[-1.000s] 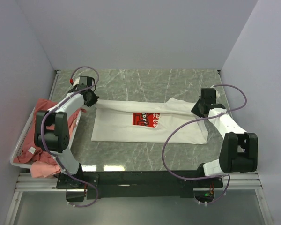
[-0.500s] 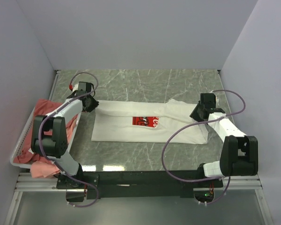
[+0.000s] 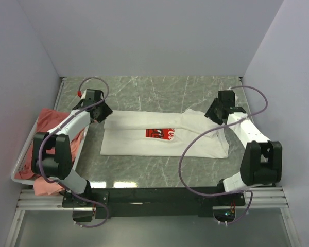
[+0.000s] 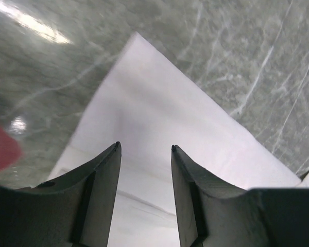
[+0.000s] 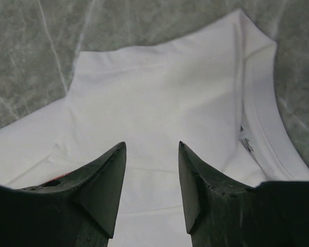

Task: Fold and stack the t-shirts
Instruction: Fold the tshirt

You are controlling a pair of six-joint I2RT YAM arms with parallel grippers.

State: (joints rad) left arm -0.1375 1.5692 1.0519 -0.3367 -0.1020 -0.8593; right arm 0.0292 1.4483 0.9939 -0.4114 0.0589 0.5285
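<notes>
A white t-shirt (image 3: 144,144) with a red chest print (image 3: 160,133) lies flat across the middle of the table. Its far edge is folded over toward the front and covers the top of the print. My left gripper (image 3: 104,110) hovers over the shirt's far left corner (image 4: 154,103), jaws open (image 4: 144,146) with nothing between them. My right gripper (image 3: 212,114) hangs over the collar end (image 5: 159,87), also open (image 5: 152,144) and empty. The neckband and label (image 5: 257,128) show in the right wrist view. Salmon-pink t-shirts (image 3: 51,121) are piled at the left.
A white wire basket (image 3: 21,162) at the table's left edge holds the pink pile, some of which spills over its near corner (image 3: 46,185). A bit of red cloth (image 4: 0,146) shows at the left edge of the left wrist view. Grey walls close in the marble table (image 3: 159,92).
Both grippers went from shut to open and let go of the shirt's folded edge, which now rests flat. Both then rose slightly.
</notes>
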